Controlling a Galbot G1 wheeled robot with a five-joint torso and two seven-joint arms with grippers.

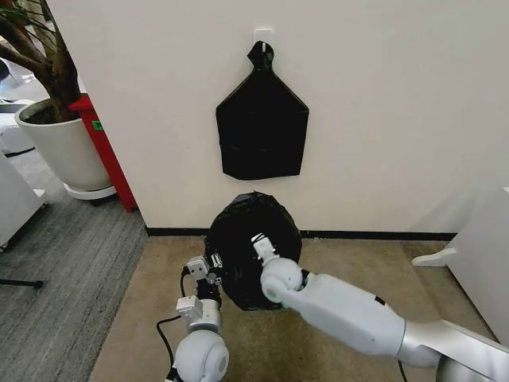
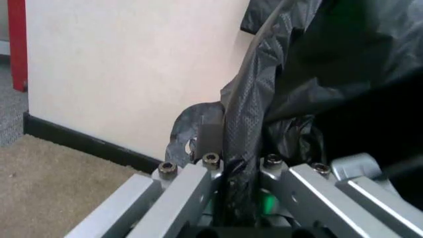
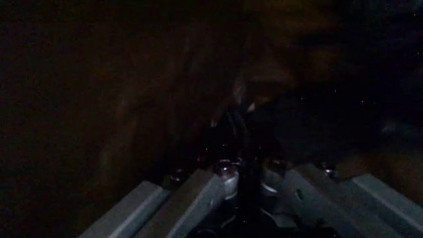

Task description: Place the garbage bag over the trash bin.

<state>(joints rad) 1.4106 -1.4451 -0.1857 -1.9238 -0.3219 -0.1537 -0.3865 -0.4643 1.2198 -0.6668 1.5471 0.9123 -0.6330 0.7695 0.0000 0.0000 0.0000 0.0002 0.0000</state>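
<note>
Both grippers, left gripper [image 1: 213,265] at 9 o'clock and right gripper [image 1: 256,239] inside, are grasping the garbage bag [image 1: 238,231]; it seems draped, not yet settled.

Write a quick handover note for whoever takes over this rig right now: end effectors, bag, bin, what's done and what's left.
Left end effector: shut on the bag, pinching film at its left edge.
Right end effector: down inside the open bag, wrist camera dark in there; looks shut on a fold, not certain.
Bag: held open, mouth up, by the wall, below a flat black sheaf on a hook.
Bin: hidden, presumably under the bag.
Done: bag draped over.
Left: confirm the film is seated round the rim.
</note>
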